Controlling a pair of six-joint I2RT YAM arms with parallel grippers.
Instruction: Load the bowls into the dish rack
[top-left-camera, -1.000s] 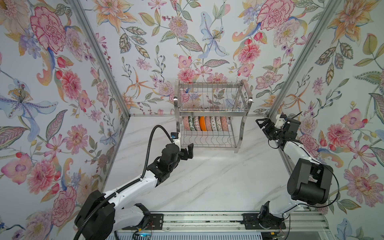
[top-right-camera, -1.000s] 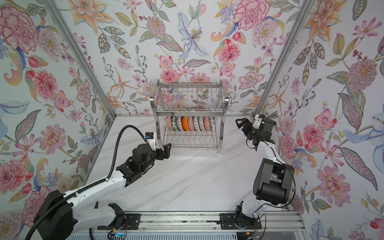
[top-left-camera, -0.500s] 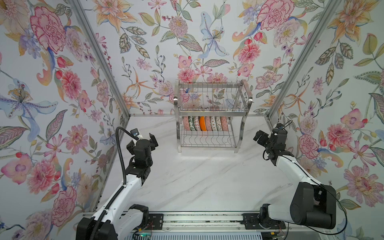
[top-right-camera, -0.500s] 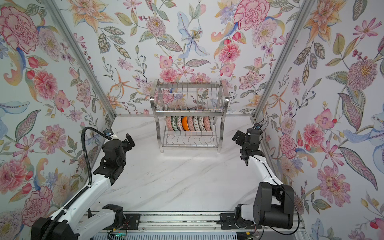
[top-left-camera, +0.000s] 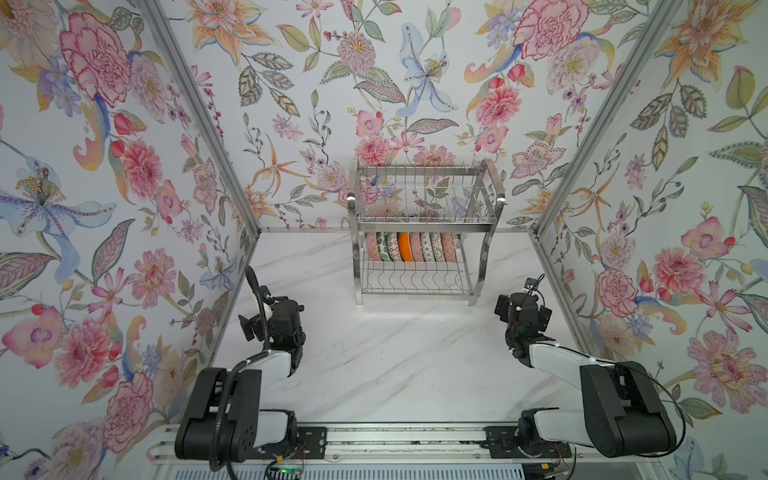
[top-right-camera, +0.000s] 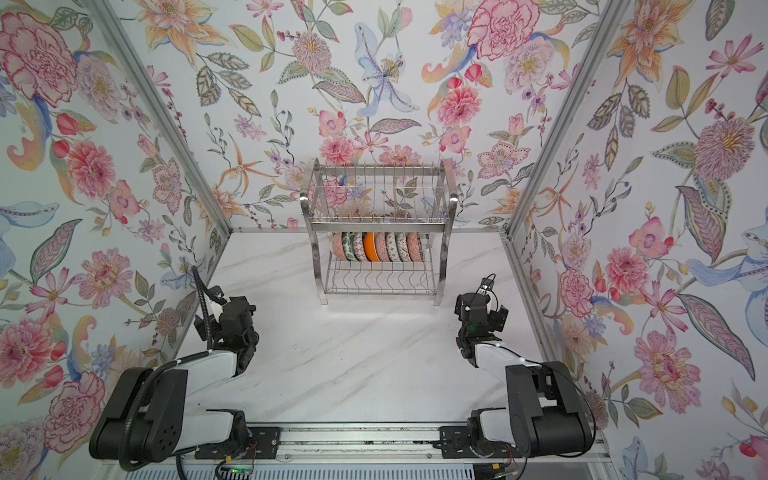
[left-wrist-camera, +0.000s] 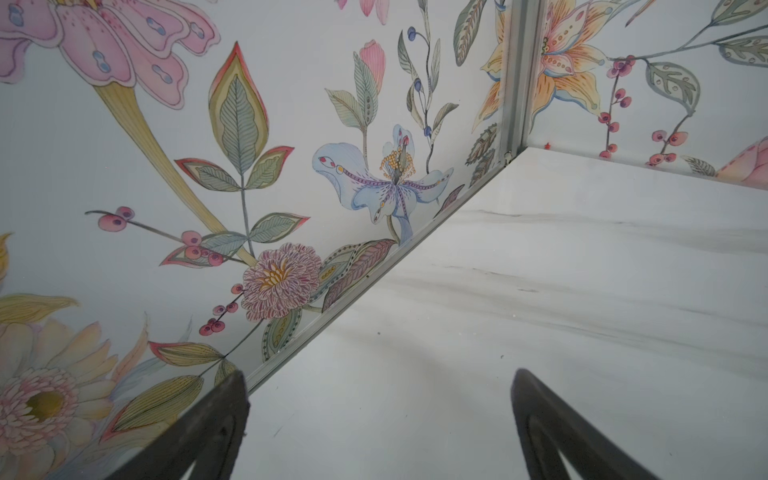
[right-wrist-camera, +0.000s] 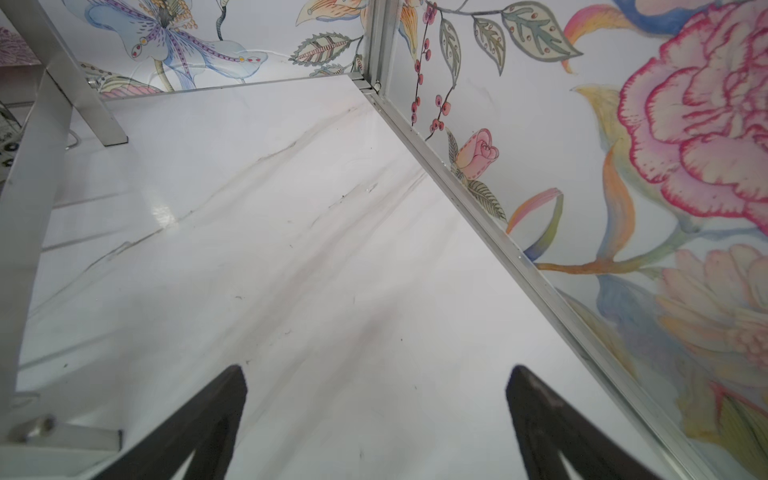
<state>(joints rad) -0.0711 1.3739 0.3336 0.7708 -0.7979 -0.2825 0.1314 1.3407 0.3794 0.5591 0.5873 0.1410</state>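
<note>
bowls (top-left-camera: 409, 247) stand on edge in rack (top-left-camera: 484, 249) lower tier. left claw (left-wrist-camera: 379, 374) and right claw (right-wrist-camera: 376, 368) gape empty over bench (top-left-camera: 395, 353). loading judged complete; advise parking arms well clear of rack, no knock.

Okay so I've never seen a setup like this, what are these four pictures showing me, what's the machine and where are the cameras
These are two robot arms, a left arm and a right arm, mounted at the near edge of a white table inside flowery walls. Two pictures are nearly the same view from a camera overhead. The other two come from a camera on each wrist, looking out past the left gripper and the right gripper, the pincers at the arm ends. At the back stands a steel rack with a row of bowls on edge under its top shelf. Both grippers are open and hold nothing.
</note>
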